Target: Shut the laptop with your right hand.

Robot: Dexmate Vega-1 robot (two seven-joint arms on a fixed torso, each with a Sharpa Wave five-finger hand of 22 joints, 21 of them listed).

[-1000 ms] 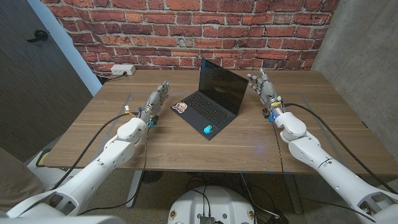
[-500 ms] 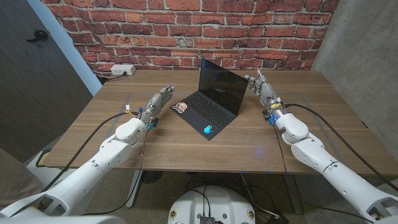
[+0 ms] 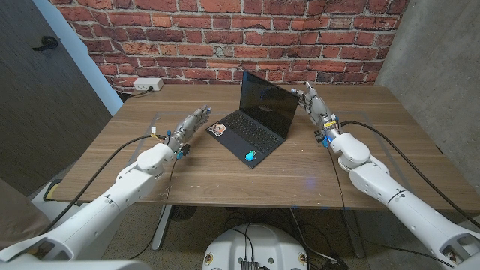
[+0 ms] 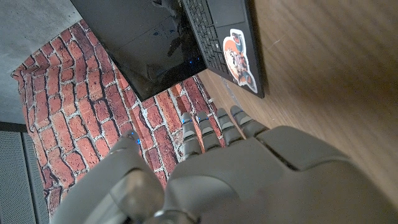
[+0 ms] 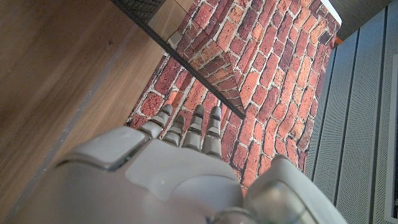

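Your right hand (image 3: 314, 106) empty with fingers spread, just beside the raised screen's back edge, laptop (image 3: 257, 120) open mid-table (image 3: 225, 169), your left hand (image 3: 190, 124) also empty and spread, near the laptop's stickered corner.

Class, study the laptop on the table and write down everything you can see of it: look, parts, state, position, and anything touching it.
The laptop is slim and dark, apparently black or dark grey, and stands open with its lid upright and screen unlit. Its keyboard faces the robot, set at an angle to the table edge. A cartoon sticker sits on its near left corner and a blue one on the front corner. It rests near the table's middle. The right hand is just behind the lid's right edge; contact cannot be told. The left hand is apart.
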